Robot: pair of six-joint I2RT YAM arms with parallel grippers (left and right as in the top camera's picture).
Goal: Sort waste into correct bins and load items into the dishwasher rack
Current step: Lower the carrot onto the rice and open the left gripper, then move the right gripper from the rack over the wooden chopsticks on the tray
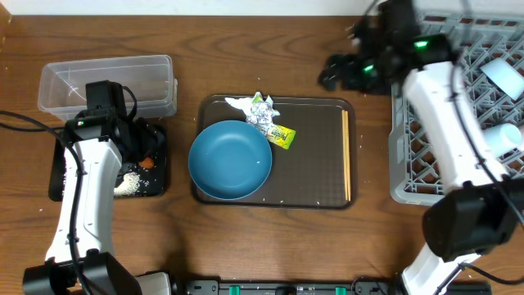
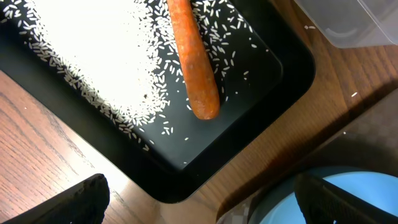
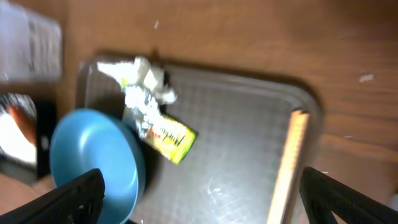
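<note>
The blue bowl (image 1: 231,160) sits on the brown tray (image 1: 315,164) with the white paper scrap (image 1: 239,102), silver foil (image 1: 260,116), yellow-green wrapper (image 1: 282,136) and chopsticks (image 1: 345,156). The black tray (image 1: 61,176) holds rice (image 1: 133,185) and the orange carrot stick (image 1: 147,164); the left wrist view shows the carrot (image 2: 196,62) and rice (image 2: 93,50) close up. My left gripper (image 2: 205,205) is open and empty above the black tray's corner (image 2: 249,130). My right gripper (image 3: 205,199) is open and empty, high by the brown tray's back edge; the overhead view shows it (image 1: 332,74) behind the tray.
The clear tub (image 1: 106,82) stands behind the black tray. The grey dishwasher rack (image 1: 401,164) is at the right with white and pale-blue cups (image 1: 501,74) inside. The right arm reaches across the rack's far-left corner.
</note>
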